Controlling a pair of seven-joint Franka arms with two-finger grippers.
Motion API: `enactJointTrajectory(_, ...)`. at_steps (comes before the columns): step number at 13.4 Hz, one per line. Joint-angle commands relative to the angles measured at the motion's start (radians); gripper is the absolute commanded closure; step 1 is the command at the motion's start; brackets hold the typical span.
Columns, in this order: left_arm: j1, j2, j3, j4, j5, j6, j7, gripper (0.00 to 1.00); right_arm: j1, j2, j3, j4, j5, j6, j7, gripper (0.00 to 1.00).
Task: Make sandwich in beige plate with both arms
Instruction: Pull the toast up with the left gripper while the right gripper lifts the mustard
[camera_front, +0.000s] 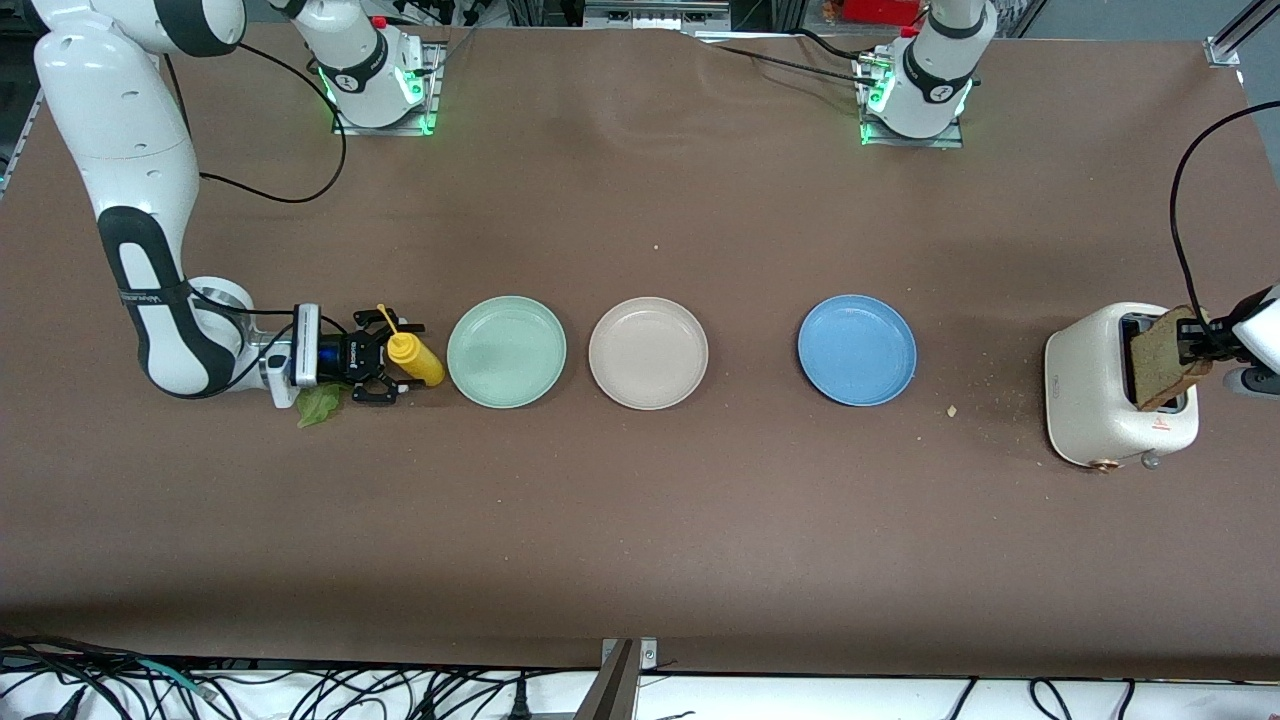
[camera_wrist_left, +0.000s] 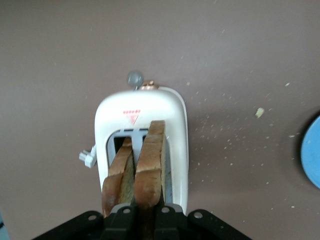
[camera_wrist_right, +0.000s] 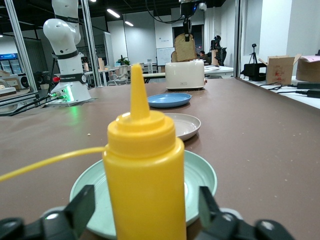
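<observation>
Left gripper (camera_front: 1192, 338) has its fingers pinched shut on the top edge of a bread slice (camera_front: 1167, 362), over the toaster (camera_front: 1118, 385) at the left arm's end of the table. The slice is tilted, its lower edge just above the slot. The left wrist view shows a second bread slice (camera_wrist_left: 118, 177) in the neighbouring slot, untouched.

Right gripper (camera_front: 381, 368) sits low at the right arm's end of the table, fingers spread wide either side of a yellow sauce bottle (camera_front: 414, 358), with gaps visible on both sides, so not gripping it. A lettuce leaf (camera_front: 319, 404) lies on the table just beside that gripper, nearer the camera.

Beige plate (camera_front: 648, 352) is empty, between the green plate (camera_front: 506, 351) and the blue plate (camera_front: 857, 349). No sandwich built yet.

Handling, as a judgement: toast is light, stiff, dry and crumbly; crumbs already litter the table by the toaster. Pinching across the faces near the top crust looks right, but squeezing hard could crack it. The lettuce looks limp and thin, best pinched at an edge.
</observation>
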Motion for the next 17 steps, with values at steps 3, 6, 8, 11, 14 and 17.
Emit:
enactJointTrajectory(3, -0.081, 0.008, 0.001, 0.125, 0.009, -0.154, 0.009, 1.00, -0.015, 0.005, 0.002, 0.043, 0.002, -0.066, -0.012, 1.00)
enactJointTrajectory(6, -0.124, 0.011, -0.012, 0.125, -0.144, -0.221, 0.006, 1.00, -0.014, -0.006, -0.002, 0.076, -0.002, -0.076, 0.017, 1.00)
enactJointTrajectory(8, -0.141, 0.042, -0.015, 0.125, -0.316, -0.269, -0.006, 1.00, -0.014, -0.027, -0.004, 0.113, -0.057, -0.079, 0.149, 1.00)
enactJointTrajectory(11, -0.248, 0.104, -0.035, 0.124, -0.457, -0.279, -0.164, 1.00, -0.014, -0.035, -0.004, 0.222, -0.155, -0.119, 0.319, 1.00)
enactJointTrajectory(14, -0.338, 0.157, -0.038, 0.127, -0.572, -0.276, -0.302, 1.00, -0.014, -0.062, -0.011, 0.317, -0.290, -0.119, 0.523, 1.00)
enactJointTrajectory(17, -0.411, 0.221, -0.047, 0.127, -0.718, -0.270, -0.330, 1.00, -0.015, -0.062, -0.010, 0.421, -0.505, -0.120, 0.719, 1.00)
